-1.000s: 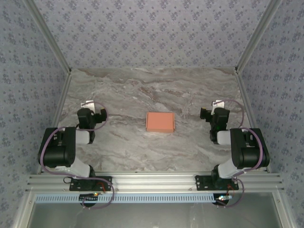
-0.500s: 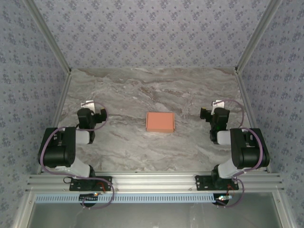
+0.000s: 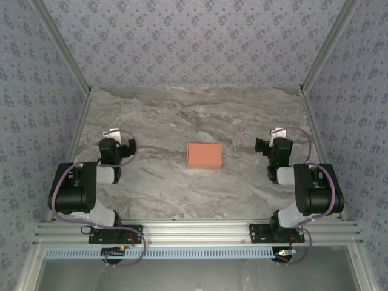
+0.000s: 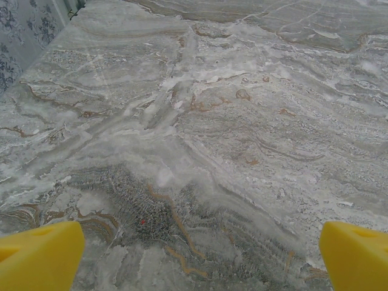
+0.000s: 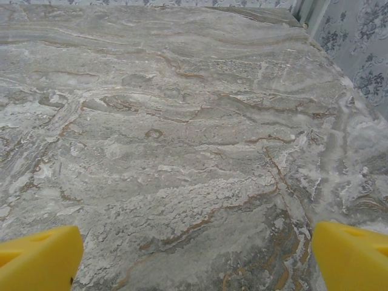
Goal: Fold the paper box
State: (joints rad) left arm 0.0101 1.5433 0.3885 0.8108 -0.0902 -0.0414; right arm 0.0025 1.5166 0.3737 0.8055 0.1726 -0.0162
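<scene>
Paper box (image 3: 204, 155) lies between left end effector (image 4: 195, 257) and right end effector (image 5: 194, 257), both spread wide.

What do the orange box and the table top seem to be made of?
The paper box looks like thin card, matte salmon-orange: flat colour, no shine, crisp edges. The table looks like grey marble with brown veins, possibly a printed laminate; low gloss in the wrist views.
</scene>
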